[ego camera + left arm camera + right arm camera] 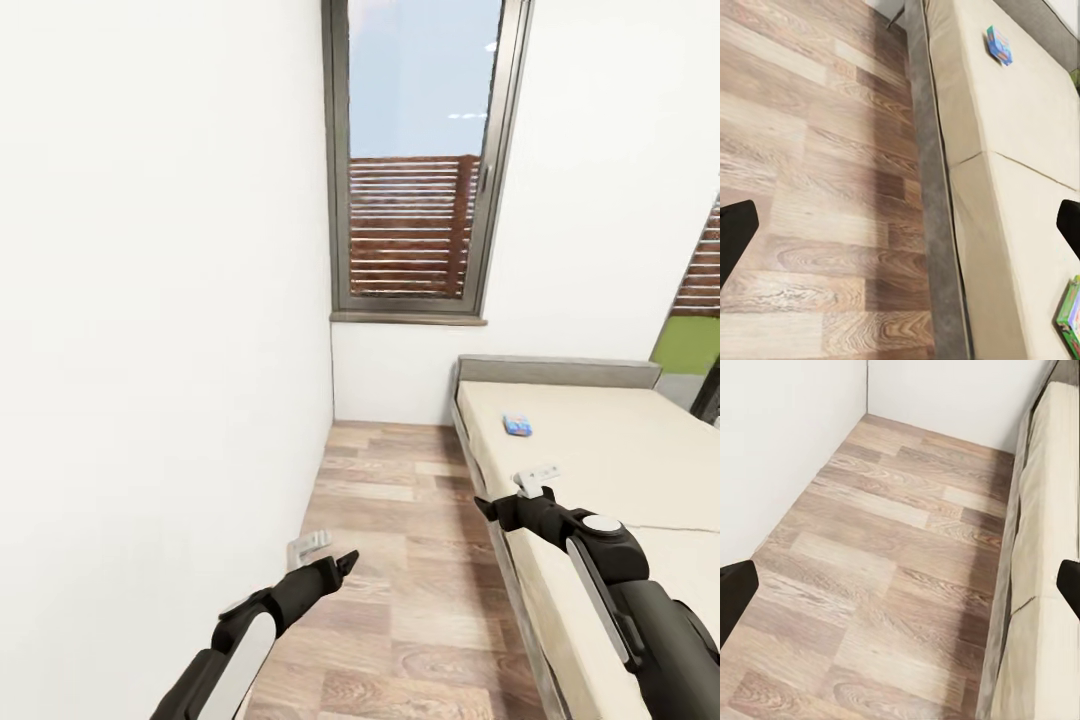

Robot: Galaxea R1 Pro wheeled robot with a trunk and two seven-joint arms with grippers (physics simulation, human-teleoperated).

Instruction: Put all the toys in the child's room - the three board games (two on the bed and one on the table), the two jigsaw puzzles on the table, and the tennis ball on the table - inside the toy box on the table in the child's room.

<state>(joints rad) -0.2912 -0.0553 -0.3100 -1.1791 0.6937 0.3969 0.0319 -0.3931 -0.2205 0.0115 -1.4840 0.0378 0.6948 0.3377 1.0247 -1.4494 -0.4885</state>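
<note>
A small blue board game (517, 424) lies flat on the beige bed (620, 450), near its head end; the left wrist view has it too (1000, 45). A second board game (1069, 311) with a green edge lies on the mattress close to the left wrist camera. My left gripper (310, 545) hangs over the wooden floor beside the bed, open, its dark fingertips (735, 238) wide apart with nothing between them. My right gripper (535, 480) hovers over the bed's near edge, also open and empty, with its fingertips (735, 596) spread.
A white wall (150, 350) runs close along my left. A tall window (415, 160) stands in the far wall. A strip of wooden floor (410, 560) lies between the wall and the grey bed frame (937, 225).
</note>
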